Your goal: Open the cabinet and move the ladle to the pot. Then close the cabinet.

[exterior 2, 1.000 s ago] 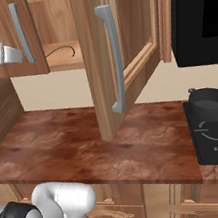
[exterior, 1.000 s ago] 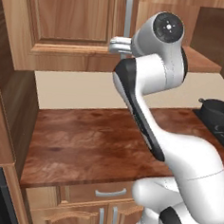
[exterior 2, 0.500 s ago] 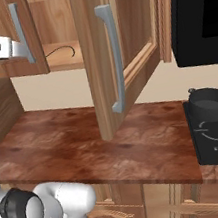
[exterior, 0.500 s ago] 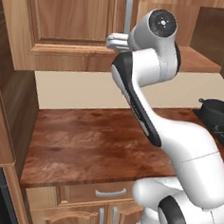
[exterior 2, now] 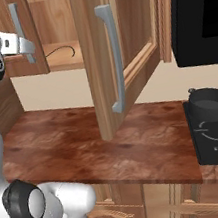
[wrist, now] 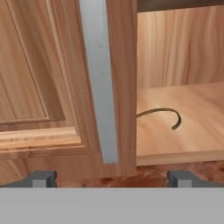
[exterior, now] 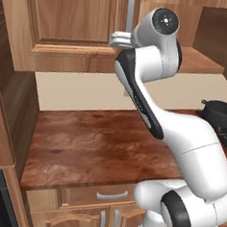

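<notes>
So the cabinet (exterior 2: pixel 97 57) has its right door swung wide out over the desk (exterior 2: pixel 87 145), while the left door (exterior: pixel 69 20) is shut, and the claw (wrist: pixel 111 177) is parked right in front of that left door's grey bar handle (wrist: pixel 99 78). In the hand view the two fingertips (wrist: pixel 41 178) stand far apart with the handle's lower end between them, but nothing is pinched, so the claw is wide and holding nothing. Compared with a second ago, the arm has shifted a little: in the left base view the round upper joint sits a touch further left and higher, and in the right base view the wrist has crept up and closer along the left door handle. Nothing else budged, and the right door hangs at the same angle. The ladle (wrist: pixel 162 116) is on the cabinet's bottom shelf (wrist: pixel 183 131) in the open right half, with only its thin curved handle peeking out past the door edge. The pot (exterior 2: pixel 209 103) sits on the black cooktop (exterior 2: pixel 212 136) at the desk's right end, well apart from the cabinet and the claw.
</notes>
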